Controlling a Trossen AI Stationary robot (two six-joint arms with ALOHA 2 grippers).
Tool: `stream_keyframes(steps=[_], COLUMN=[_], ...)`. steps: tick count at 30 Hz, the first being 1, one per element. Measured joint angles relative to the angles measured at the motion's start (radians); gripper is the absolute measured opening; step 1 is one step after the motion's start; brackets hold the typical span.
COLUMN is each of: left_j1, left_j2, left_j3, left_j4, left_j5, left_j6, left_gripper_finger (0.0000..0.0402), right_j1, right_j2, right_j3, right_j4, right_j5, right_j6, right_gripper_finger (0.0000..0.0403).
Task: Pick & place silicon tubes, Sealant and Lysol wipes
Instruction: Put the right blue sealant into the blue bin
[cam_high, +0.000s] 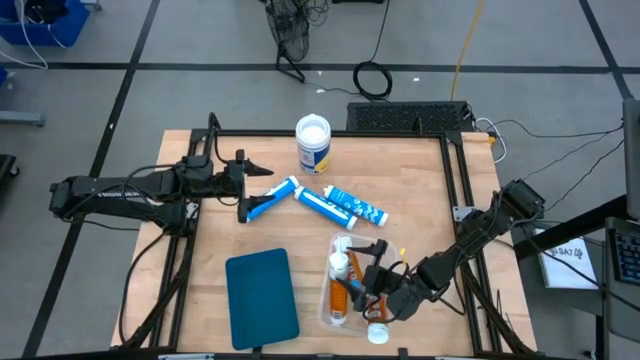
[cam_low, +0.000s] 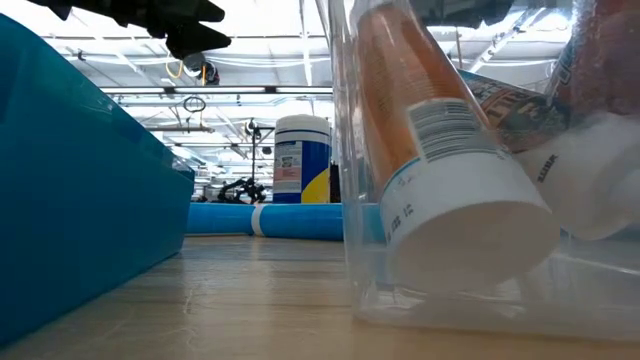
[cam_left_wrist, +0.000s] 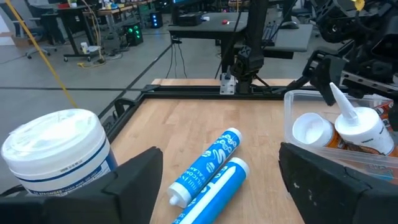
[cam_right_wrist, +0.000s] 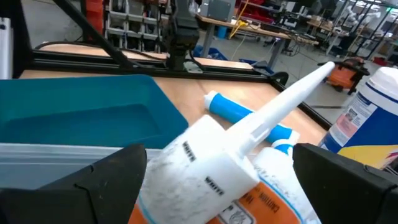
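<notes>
Left tool (cam_high: 243, 192): jaws apart, gripping nothing, hovering over the near end of the closer blue tube (cam_high: 272, 197); best lowered square over the tube's body before closing, clear of the second tube (cam_high: 341, 205) just beside it. Right tool (cam_high: 374, 282): jaws wide, gripping nothing, above the clear bin (cam_high: 326, 300) holding sealant cartridges (cam_high: 339, 288). Wipes canister (cam_high: 313, 143): upright near the counter's (cam_high: 420, 190) far edge, untouched.

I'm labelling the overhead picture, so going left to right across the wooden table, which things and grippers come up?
Left gripper → teal rectangular bin → white-lidded Lysol wipes canister → blue-and-white silicone tube with printed label → right gripper.
</notes>
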Motion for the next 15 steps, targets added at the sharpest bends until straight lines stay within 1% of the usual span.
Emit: stream_keyframes(steps=[5, 10, 15], left_j1=[0.000, 0.000, 0.000], left_j2=[0.000, 0.000, 0.000], left_j3=[0.000, 0.000, 0.000], left_j4=[0.000, 0.000, 0.000], left_j5=[0.000, 0.000, 0.000], left_j6=[0.000, 0.000, 0.000], left_gripper_finger=[0.0308, 0.0316, 0.0324], right_j1=[0.018, 0.047, 0.097], right_j2=[0.000, -0.003, -0.088], right_j3=[0.000, 0.000, 0.000], right_j4=[0.002, 0.001, 0.002], right_j5=[0.006, 0.004, 0.003], right_j6=[0.007, 0.002, -0.089], right_gripper_finger=[0.0377, 0.0377, 0.0377])
